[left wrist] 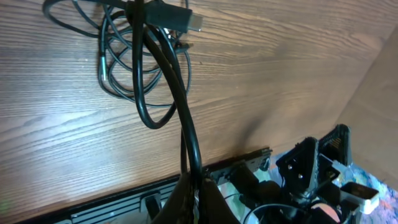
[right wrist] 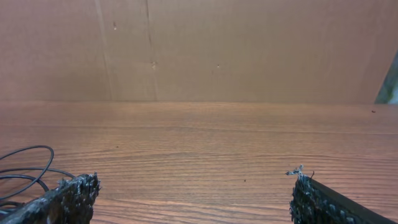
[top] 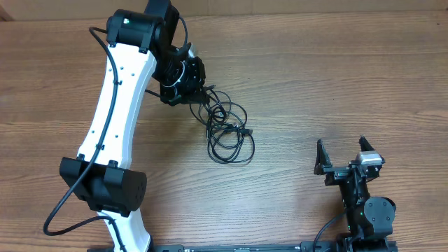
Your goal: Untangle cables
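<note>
1. Left claw state. My left claw [left wrist: 194, 184] is closed tight on the cables [top: 228, 130]. In the left wrist view, two or three black strands run straight out of the pinched fingertips and away toward the bundle.

2. Right claw state. My right claw [top: 344, 155] stands fully apart and grips nothing. Its two fingers [right wrist: 67, 198] frame bare wood in the right wrist view, with only the edge of a cable loop showing at the far left.

3. Location. The cables lie on the wooden table [top: 329, 77], left of centre, directly off the tip of my left claw. They are well apart from my right claw, which sits near the front right edge.

4. Appearance. The cables are thin, glossy black cords, gathered into several overlapping round loops. The loops cross one another in a loose knot rather than a neat coil. One plug end [left wrist: 179, 18], a black body with a short metal tip, shows in the left wrist view just beyond the point where the strands cross.

5. Orientation. Seen from overhead, the bundle's long axis runs diagonally from my left claw at the upper left down to the widest loops at the lower right. The loops lie flat on the table; the gripped strands rise from them to my fingertips.
</note>
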Action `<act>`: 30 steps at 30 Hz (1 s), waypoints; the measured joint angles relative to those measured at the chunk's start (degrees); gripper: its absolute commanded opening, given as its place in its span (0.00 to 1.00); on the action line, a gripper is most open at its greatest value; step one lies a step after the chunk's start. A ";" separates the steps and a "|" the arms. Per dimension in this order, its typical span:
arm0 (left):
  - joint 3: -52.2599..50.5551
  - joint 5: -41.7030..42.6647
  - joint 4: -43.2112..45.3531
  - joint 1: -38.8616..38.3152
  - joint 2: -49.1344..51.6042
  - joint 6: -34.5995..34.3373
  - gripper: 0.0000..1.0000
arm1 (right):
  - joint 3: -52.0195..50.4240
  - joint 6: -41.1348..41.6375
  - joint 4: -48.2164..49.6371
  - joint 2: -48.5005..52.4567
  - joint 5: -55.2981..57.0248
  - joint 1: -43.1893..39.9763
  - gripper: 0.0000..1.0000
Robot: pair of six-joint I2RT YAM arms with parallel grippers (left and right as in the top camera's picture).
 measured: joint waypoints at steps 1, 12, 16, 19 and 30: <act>0.00 0.20 0.00 -0.20 -0.07 0.11 0.04 | 0.00 0.00 0.04 0.00 0.00 0.00 1.00; -0.02 -10.67 -0.02 -7.04 -10.64 -1.92 0.09 | 0.00 0.02 0.02 0.00 0.00 0.00 1.00; 0.04 -18.84 -0.17 -11.08 -13.44 -5.35 0.26 | 0.00 0.00 0.04 0.00 0.02 0.00 1.00; -0.44 -23.63 0.13 -12.04 -13.05 -7.30 0.36 | 0.00 0.00 0.00 0.00 0.00 0.00 1.00; -1.16 -25.99 0.76 -9.46 -7.23 -6.86 0.57 | 0.00 0.00 0.02 0.00 0.00 0.00 1.00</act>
